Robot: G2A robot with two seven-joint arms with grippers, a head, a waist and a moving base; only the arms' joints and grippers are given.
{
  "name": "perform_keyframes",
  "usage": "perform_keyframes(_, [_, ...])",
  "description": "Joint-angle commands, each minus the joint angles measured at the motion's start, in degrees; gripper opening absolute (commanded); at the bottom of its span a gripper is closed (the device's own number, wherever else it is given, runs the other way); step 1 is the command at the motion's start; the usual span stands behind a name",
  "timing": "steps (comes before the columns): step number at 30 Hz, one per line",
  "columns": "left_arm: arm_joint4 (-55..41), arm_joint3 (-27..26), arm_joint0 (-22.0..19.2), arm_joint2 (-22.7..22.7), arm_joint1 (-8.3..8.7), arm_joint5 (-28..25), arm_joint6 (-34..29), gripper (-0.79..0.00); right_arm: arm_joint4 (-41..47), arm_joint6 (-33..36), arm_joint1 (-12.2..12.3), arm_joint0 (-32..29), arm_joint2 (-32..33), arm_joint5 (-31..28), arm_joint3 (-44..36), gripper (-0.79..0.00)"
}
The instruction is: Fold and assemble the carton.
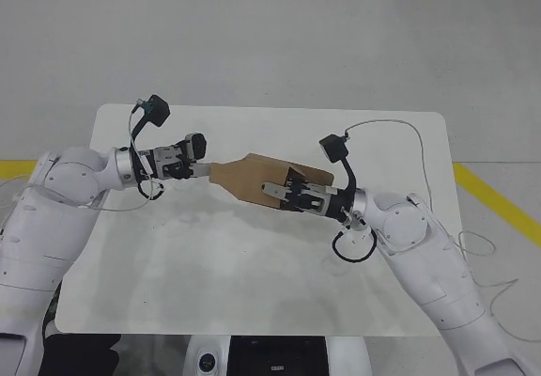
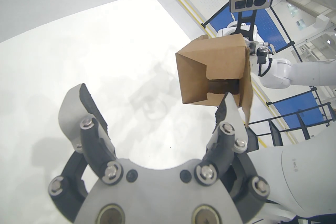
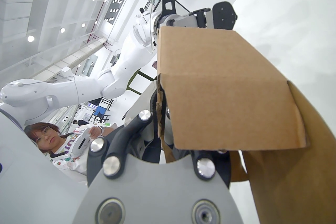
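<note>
We judge the carton [image 1: 252,177] to be light, thin corrugated board: stiff along its panels, but quick to crease or crush at the scored folds, and dry enough not to slip between rubber pads. It hangs in the air above the middle of the worktop [image 1: 252,282], already opened into a square tube. The right pincer [image 1: 285,193] is clamped on the wall at its own end, and there the hold looks sound. The left pincer [image 2: 155,104] hovers just beside the opposite, open end with its fingers spread wide and nothing between them. At that end one side flap [image 2: 194,78] is turned partly inward over the dark hollow, and a hanging flap [image 2: 248,96] droops loose next to one left fingertip. We would take hold on a flap near its crease, or press flat on a panel, rather than pinch a free edge, which would likely bend. What stands in the way is mostly that drooping flap, which may catch a finger. A thin white cable [image 1: 411,132] trails over the worktop's far corner, well apart from the carton
</note>
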Motion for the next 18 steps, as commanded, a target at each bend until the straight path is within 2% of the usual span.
perform_keyframes(1, [-0.36, 0.16, 0.14, -0.25, 0.07, -0.23, 0.21, 0.000, -0.20, 0.12, 0.12, -0.31, 0.34, 0.35, -0.12, -0.785])
perform_keyframes(10, [-3.89, -0.53, 1.06, -1.77, 0.62, -2.09, -0.96, 0.000, -0.98, -0.52, 0.24, -0.64, 0.63, 1.42, -0.16, -0.785])
perform_keyframes(18, [-2.51, -2.08, 1.76, -2.62, 0.97, -3.06, -0.46, 0.000, -1.36, -0.72, 0.16, -0.19, 0.25, 1.85, -0.63, -0.785])
